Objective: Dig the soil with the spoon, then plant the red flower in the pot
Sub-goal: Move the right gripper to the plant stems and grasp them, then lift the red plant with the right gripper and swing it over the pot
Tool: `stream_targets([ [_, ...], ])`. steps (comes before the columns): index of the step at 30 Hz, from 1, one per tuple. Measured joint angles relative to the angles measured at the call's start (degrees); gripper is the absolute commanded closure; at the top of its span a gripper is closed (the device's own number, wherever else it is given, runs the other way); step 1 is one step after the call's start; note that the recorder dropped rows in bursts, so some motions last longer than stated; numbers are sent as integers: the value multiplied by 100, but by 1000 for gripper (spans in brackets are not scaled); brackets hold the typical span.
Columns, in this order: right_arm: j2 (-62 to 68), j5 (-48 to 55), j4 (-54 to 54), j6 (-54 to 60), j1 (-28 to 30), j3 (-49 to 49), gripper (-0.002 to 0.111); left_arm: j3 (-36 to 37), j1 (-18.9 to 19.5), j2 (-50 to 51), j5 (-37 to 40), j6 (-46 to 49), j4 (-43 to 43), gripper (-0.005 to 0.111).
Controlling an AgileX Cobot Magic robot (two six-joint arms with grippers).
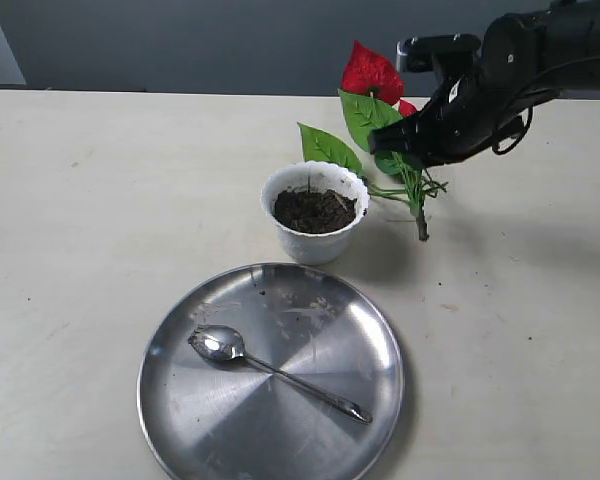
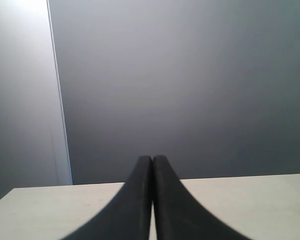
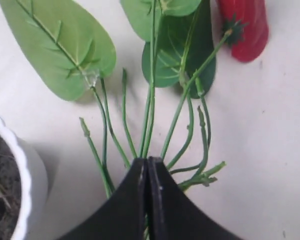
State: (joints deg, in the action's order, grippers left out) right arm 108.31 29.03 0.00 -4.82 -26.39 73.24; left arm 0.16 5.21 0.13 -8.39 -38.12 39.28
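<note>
The white pot (image 1: 314,243) stands mid-table with dark soil (image 1: 313,210) inside. The silver spoon (image 1: 270,368) lies in the round steel plate (image 1: 280,430) in front of it. My right gripper (image 1: 412,152) is just right of the pot and shut on the thin green stems of the red flower (image 1: 372,72). In the right wrist view the right gripper (image 3: 148,161) pinches the stems, with the leaves and a red bloom (image 3: 242,30) fanning beyond it and the pot rim (image 3: 25,170) beside it. My left gripper (image 2: 152,159) is shut on nothing, above the table.
The flower's brown stem end (image 1: 421,232) points down at the table right of the pot. A grey wall (image 1: 180,40) runs behind the table's far edge. The left arm does not show in the exterior view.
</note>
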Motion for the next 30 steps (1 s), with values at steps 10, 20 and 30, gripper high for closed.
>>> stream_targets([
  [10, -522, 139, -151, 0, 0, 0, 109, 0, 0, 0, 0, 0, 0, 106],
  [20, -74, 202, -207, 30, 0, 0, 80, 0, 0, 0, 0, 0, 0, 106],
  [30, 458, -293, -202, 396, 0, 179, 63, 0, 0, 0, 0, 0, 0, 106],
])
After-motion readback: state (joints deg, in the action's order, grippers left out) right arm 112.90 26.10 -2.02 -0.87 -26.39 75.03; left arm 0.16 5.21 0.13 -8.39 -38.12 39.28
